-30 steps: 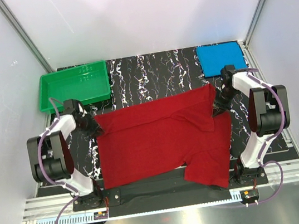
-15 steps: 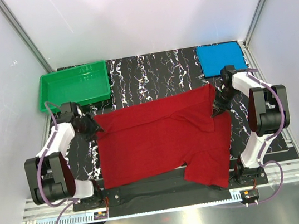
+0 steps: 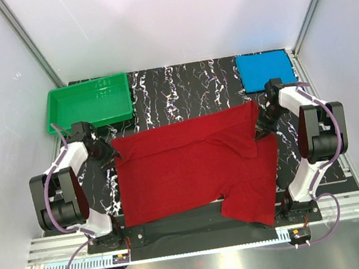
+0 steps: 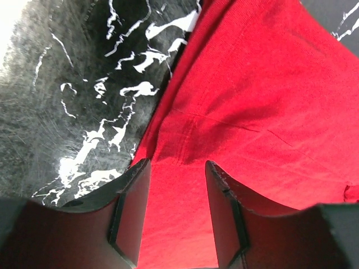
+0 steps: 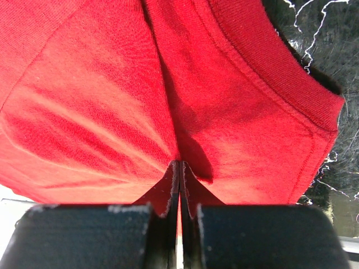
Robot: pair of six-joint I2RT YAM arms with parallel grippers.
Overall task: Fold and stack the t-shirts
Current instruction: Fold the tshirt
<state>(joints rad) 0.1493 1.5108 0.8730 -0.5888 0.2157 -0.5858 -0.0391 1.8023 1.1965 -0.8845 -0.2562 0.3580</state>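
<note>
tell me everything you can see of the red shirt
The red t-shirt is plain, soft knit cloth with stitched hems. It lies spread mostly flat on the marbled black table, with a diagonal fold toward its right side. The right pincer is shut on a pinch of the cloth. The left pincer stands open over the shirt's left edge.

We list one black, white-veined marble-pattern table (image 3: 179, 87) carrying a spread deep red cloth t-shirt (image 3: 191, 166), a flat bright blue square and a green plastic tray (image 3: 53, 114).

The red t-shirt (image 3: 185, 171) is matt knit cloth, the marbled table (image 3: 186, 89) smooth, the green tray (image 3: 87, 106) glossy plastic.
</note>
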